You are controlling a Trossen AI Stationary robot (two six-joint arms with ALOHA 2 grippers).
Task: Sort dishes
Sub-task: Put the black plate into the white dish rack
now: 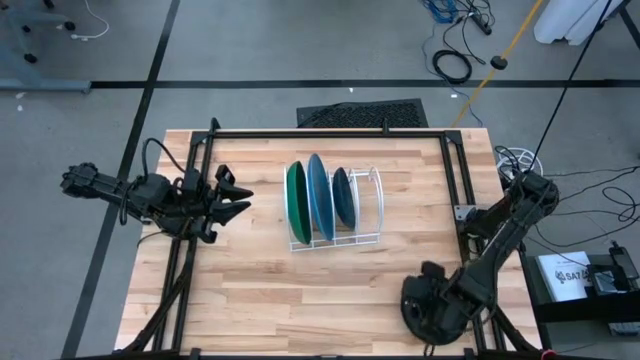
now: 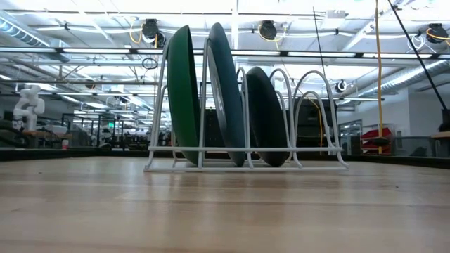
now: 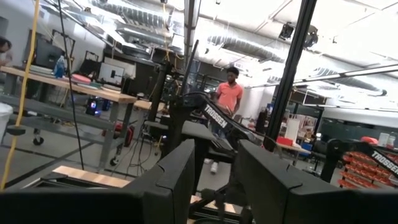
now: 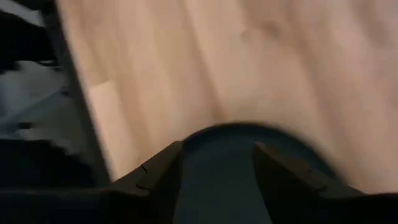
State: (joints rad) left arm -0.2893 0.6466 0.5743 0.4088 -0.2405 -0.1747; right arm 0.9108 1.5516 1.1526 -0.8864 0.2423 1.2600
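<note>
The black plate (image 1: 432, 305) lies at the near right part of the worktop (image 1: 300, 290), well apart from the white wire rack (image 1: 335, 205) and toward the right arm's side of it. The right claw (image 1: 425, 310) sits directly over this plate; from above, the arm's dark wrist hides most of the dish. In the right wrist view the plate's dark rounded rim (image 4: 249, 134) shows between and just past the claw's two fingers (image 4: 155, 171), which stand apart on either side of it. Whether the fingers touch the plate cannot be told, since that view is blurred.

The other three dishes stand upright on edge in the rack, which sits near the middle of the worktop. The green plate (image 1: 296, 200) takes the slot nearest the left arm, the light blue plate (image 1: 319, 195) stands just beside it in the next slot, and the dark teal plate (image 1: 343, 196), smaller, comes after that. The rack's slots beyond the teal plate, on the right arm's side, hold nothing visible.

The left claw (image 1: 238, 195) hovers to the left of the rack, near it but not touching, its fingers spread apart and pointing toward the green plate. In the left wrist view a person in an orange shirt (image 3: 229, 96) stands in the room beyond the worktop.
</note>
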